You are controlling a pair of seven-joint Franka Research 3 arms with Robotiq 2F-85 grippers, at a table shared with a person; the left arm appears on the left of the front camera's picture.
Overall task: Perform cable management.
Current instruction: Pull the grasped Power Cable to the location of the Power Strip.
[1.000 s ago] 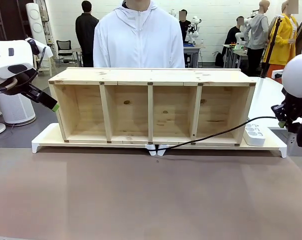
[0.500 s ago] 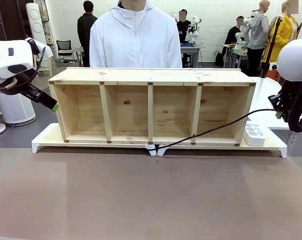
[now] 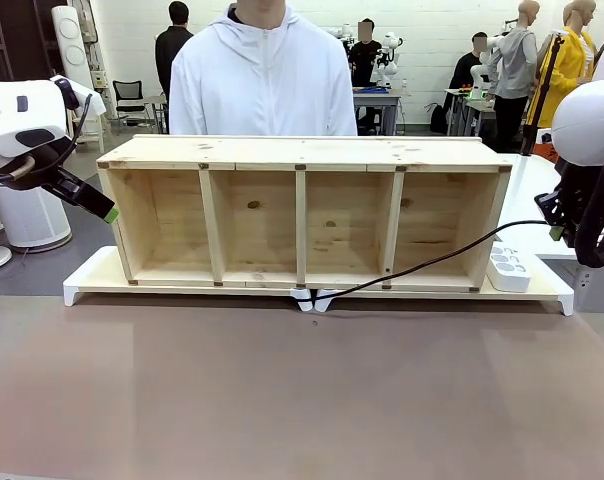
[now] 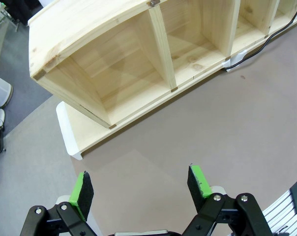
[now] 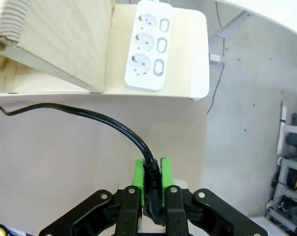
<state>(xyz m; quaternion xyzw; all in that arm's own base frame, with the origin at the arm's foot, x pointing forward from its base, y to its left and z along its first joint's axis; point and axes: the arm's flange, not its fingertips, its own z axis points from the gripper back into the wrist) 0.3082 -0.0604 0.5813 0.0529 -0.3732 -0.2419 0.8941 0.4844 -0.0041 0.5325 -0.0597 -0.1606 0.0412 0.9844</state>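
Note:
The cable point(image 3: 432, 262) is a thin black cord. It runs from a white clip point(image 3: 315, 298) at the front centre of the base, rising to the right in front of the wooden shelf point(image 3: 302, 152). My right gripper point(image 3: 554, 230) is shut on its plug end, beside the shelf's right side. In the right wrist view the black plug point(image 5: 151, 183) sits pinched between the green pads of my right gripper point(image 5: 151, 172), and the cable point(image 5: 89, 115) curves away to the left. My left gripper point(image 3: 107, 212) hovers by the shelf's left end. In its wrist view my left gripper point(image 4: 140, 184) is open and holds nothing.
A white power strip point(image 3: 509, 268) lies on the wooden base point(image 3: 87, 280) right of the shelf, with its three sockets point(image 5: 148, 46) seen from the right wrist. A person in a white hoodie point(image 3: 262, 85) stands behind the shelf. Brown tabletop point(image 3: 302, 400) spreads in front.
My right gripper has moved slightly up and left with the plug, lifting the cable's right end. The person has shifted a little left. The left arm has not moved.

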